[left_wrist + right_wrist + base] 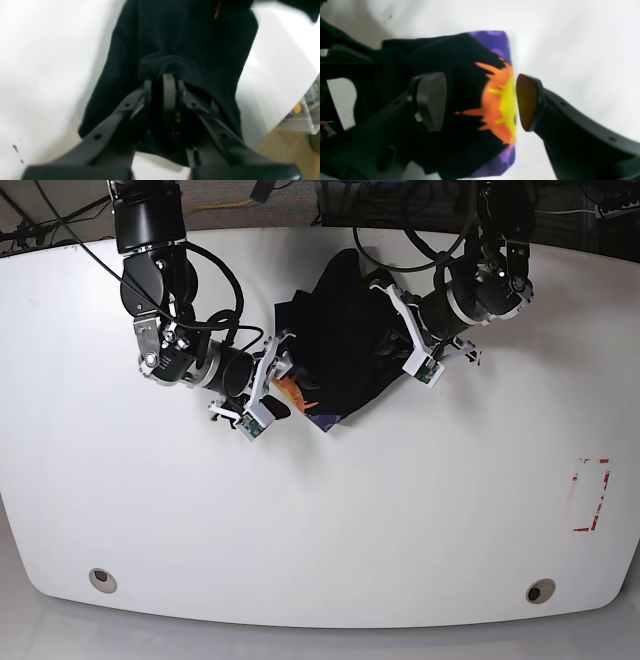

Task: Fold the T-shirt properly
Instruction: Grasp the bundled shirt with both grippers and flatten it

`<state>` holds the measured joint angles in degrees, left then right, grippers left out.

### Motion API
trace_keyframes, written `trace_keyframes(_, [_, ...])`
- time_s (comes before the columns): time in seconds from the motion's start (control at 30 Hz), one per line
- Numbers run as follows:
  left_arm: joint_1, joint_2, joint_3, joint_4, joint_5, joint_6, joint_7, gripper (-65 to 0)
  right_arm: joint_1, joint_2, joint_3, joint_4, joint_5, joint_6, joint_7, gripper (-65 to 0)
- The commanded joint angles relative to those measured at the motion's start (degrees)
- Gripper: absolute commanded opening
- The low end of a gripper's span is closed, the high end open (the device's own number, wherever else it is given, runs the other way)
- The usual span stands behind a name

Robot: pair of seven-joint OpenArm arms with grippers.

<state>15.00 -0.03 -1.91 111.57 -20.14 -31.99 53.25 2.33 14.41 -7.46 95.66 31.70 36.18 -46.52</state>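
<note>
T-shirt (340,340) lay bunched on table (320,530) between arms. Left gripper (163,82) pinched black fold. Right gripper (480,101) gaped wide, straddling printed edge. Cloth soft, limp, light; likely best gripped at hems.

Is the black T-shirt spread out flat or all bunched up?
Bunched up. The T-shirt sits in a crumpled heap on the white table, with its orange print folded over an edge.

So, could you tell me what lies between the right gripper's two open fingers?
The right wrist view shows the black T-shirt's orange-and-yellow print beneath the right gripper's gap.
</note>
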Motion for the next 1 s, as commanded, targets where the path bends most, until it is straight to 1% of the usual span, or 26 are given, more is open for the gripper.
trace_keyframes(0.0, [-0.89, -0.1, 0.02, 1.44, -0.83, -0.23, -0.81, -62.6, 0.18, 0.22, 0.21, 1.09, 1.13, 0.43, 1.38, -23.5])
trace_keyframes(0.13, [-1.77, -2.03, -1.82, 1.35, -0.74, -0.23, -0.81, -62.6, -0.09, 0.4, 0.21, 1.09, 1.13, 0.43, 1.38, -23.5])
trace_keyframes(0.27, [-3.18, -4.06, -5.6, 1.27, -0.83, -0.23, -0.81, -62.6, 0.09, 0.31, 0.21, 1.09, 1.13, 0.43, 1.38, -23.5])
trace_keyframes(0.33, [-3.53, -4.58, -7.19, 1.27, -0.83, -0.23, -0.81, -62.6, 0.09, 0.31, 0.21, 1.09, 1.13, 0.43, 1.38, -23.5])
trace_keyframes(0.5, [-7.22, -4.58, -10.79, 1.09, -0.65, -0.23, -0.81, -62.4, 0.27, 0.13, 0.21, 1.09, 1.13, 0.43, 1.38, -23.5])
trace_keyframes(0.6, [-9.07, -4.67, -11.14, 0.56, -0.3, -0.23, -0.73, -62.1, 0.35, 0.05, 0.04, 1.09, 1.13, 0.43, 1.47, -23.5])
trace_keyframes(0.7, [-11.27, -6.69, -11.23, -1.28, -0.3, -0.23, -0.73, -61.1, 0.79, -1.01, 0.04, 1.09, 1.13, 0.43, 1.47, -23.5])
trace_keyframes(0.73, [-12.24, -7.4, -11.14, -2.34, -0.3, -0.06, -0.73, -59.0, 0.97, -1.27, 0.04, 1.09, 1.13, 0.43, 1.47, -23.5])
trace_keyframes(0.83, [-14.7, -8.19, -11.23, -6.29, -0.3, 0.12, -0.73, -49.9, 1.23, -1.8, 0.04, 1.0, 0.78, 0.43, 1.47, -22.7])
trace_keyframes(0.87, [-15.4, -8.63, -11.41, -7.7, -0.3, 0.12, -0.73, -45.7, 1.76, -1.8, 0.04, 1.0, 0.87, 0.43, 1.47, -22.7])
trace_keyframes(0.97, [-16.37, -10.21, -13.69, -8.4, -0.3, 0.12, -0.73, -38.6, 2.29, -1.98, -0.14, 0.74, 0.78, 0.43, 1.47, -22.7])
